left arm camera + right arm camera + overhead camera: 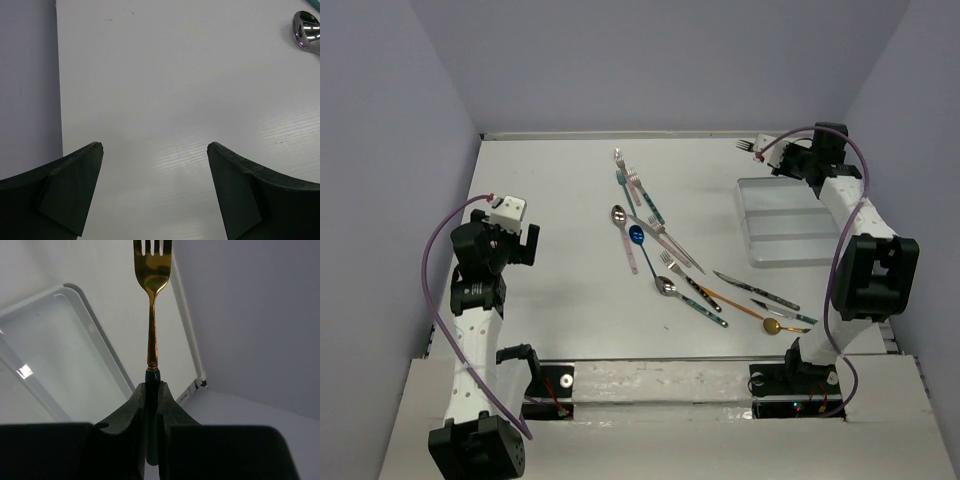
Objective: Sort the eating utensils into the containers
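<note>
From above: gripped a fork in the right fingers, just beyond the far rim of the white tray; saw the other utensils scattered on the surface well to the left of those fingers.

Left wrist: showed the left fingers spread wide, holding nothing, a spoon bowl ahead to their right.

Right wrist: showed fingers pinched on the fork's dark handle, gold tines pointing away, tray below-left.
</note>
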`<state>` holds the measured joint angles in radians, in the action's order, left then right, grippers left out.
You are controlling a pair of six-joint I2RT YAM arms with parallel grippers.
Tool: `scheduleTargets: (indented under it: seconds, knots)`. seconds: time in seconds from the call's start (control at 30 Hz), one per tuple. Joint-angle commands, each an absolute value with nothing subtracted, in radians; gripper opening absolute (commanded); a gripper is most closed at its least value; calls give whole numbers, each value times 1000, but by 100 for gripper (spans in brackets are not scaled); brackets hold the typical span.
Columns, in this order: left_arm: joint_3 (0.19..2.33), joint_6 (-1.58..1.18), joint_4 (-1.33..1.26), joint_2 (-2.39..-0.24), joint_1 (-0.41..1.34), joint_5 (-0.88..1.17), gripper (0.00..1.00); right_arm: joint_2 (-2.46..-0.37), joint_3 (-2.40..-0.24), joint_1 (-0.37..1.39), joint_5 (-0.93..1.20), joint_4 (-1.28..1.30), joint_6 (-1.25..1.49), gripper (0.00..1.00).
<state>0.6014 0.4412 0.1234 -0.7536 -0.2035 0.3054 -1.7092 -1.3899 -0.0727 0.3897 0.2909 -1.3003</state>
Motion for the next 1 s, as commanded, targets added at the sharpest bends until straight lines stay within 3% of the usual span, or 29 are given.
scheduleTargets:
  seconds: [0.0, 0.5, 0.97]
  knots:
    - [606, 449, 95, -762, -202, 321, 99, -1664, -1431, -127, 518, 291, -1512, 0]
    - [609, 445, 87, -782, -202, 314, 99, -1700, -1206, -230, 483, 170, -1641, 0]
    - [615, 440, 89, -802, -202, 307, 99, -1847, -1281, -230, 387, 164, -1720, 0]
